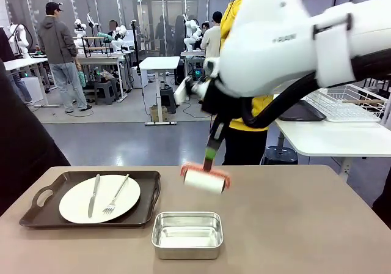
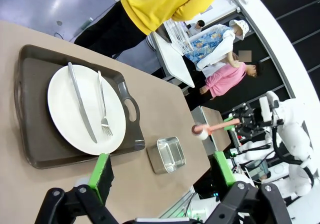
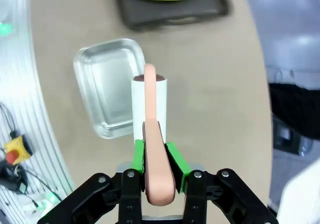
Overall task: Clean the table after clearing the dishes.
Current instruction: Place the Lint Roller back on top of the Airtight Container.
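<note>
You have a matt, smooth taupe table (image 1: 293, 225) top. The tray (image 1: 151, 191) looks like dark brown plastic with a faint sheen. Its plate (image 1: 76, 208) is smooth, glossy white, and the knife (image 1: 93, 196) and fork (image 1: 116, 196) are polished steel. The pan (image 1: 187, 215) is brushed metal, dully reflective. The lint roller (image 1: 204, 181) has a white paper drum and a smooth salmon plastic handle (image 3: 156, 181).

No text, label or number can be read.

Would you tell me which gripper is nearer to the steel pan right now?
Right. The right gripper, shut on the lint roller, hovers just beside the steel pan; the open left gripper hangs farther away.
</note>
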Robot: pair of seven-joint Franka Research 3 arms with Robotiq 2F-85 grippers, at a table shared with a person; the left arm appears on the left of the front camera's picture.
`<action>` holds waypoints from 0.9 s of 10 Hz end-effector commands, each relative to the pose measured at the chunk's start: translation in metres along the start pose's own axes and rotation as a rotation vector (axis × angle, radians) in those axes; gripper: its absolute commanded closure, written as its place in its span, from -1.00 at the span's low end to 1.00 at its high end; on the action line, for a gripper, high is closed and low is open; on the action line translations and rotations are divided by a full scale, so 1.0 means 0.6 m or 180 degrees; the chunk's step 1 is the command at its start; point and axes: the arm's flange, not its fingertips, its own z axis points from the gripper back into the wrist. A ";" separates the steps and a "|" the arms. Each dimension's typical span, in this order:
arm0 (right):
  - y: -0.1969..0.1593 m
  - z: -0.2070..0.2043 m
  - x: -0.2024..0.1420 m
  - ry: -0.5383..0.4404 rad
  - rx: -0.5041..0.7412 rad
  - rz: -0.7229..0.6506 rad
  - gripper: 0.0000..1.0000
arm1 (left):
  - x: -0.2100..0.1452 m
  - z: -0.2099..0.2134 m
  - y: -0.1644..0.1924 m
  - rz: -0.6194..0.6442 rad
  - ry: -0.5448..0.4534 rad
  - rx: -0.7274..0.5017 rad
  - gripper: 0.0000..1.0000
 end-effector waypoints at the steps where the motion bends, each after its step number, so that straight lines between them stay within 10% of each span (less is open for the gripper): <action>1: 0.005 -0.036 0.030 0.0384 0.0256 0.0458 0.54 | 0.005 0.005 -0.001 -0.0036 -0.0026 -0.0057 -1.00; 9: 0.033 -0.108 0.066 0.0477 0.0337 0.0548 0.54 | 0.005 0.005 -0.001 -0.0036 -0.0026 -0.0057 -1.00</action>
